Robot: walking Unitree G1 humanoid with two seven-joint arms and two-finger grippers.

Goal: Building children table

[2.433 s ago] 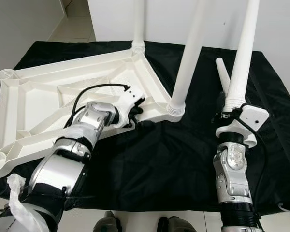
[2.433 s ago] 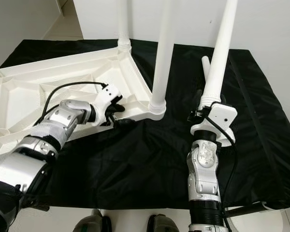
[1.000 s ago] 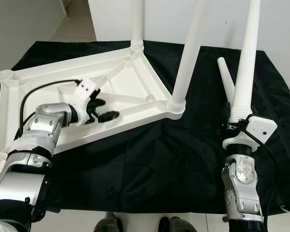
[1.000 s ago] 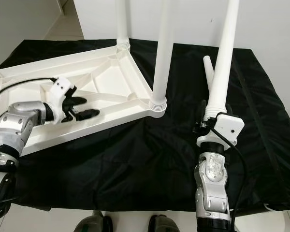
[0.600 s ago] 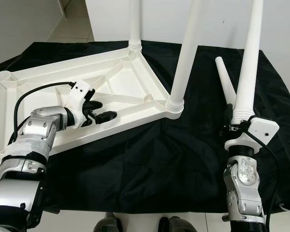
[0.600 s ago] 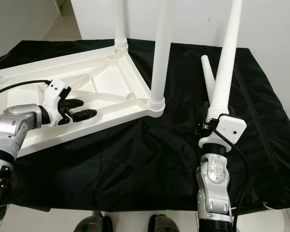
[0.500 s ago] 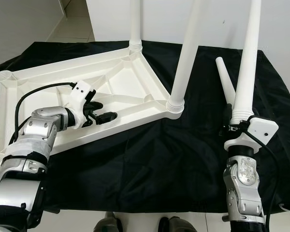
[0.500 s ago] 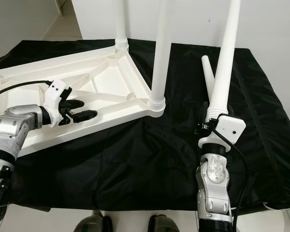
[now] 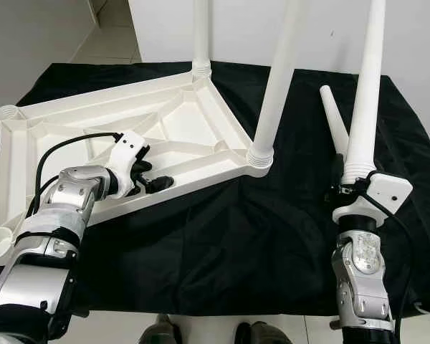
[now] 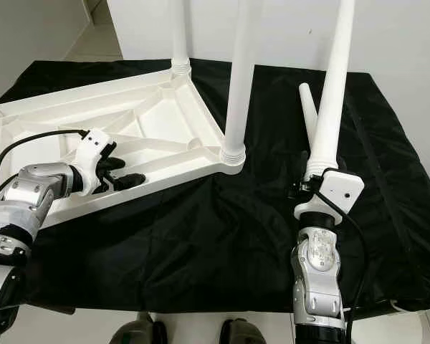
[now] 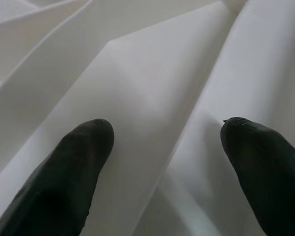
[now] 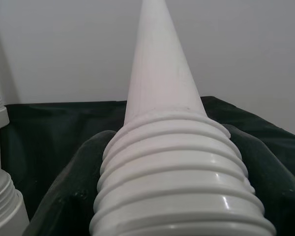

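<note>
White tabletop point(image 9: 93, 136) had two legs fitted; the right gripper point(image 10: 317, 188) clamped a third leg point(image 10: 330, 93), while the left gripper point(image 9: 152, 183) spread over its near rim.

White ribbed tabletop point(image 9: 165, 129) upside down on black cloth, two legs point(image 9: 276, 86) screwed upright (corners), loose leg point(image 9: 334, 122) lying beside

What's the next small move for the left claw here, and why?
Probably close the left claw on the near rim of the upturned tabletop. Its fingers are open over that edge in the left wrist view, not yet gripping. Two legs are already screwed in, a front corner socket is empty, and the right claw holds a leg upright, so the top likely needs steadying first.
</note>
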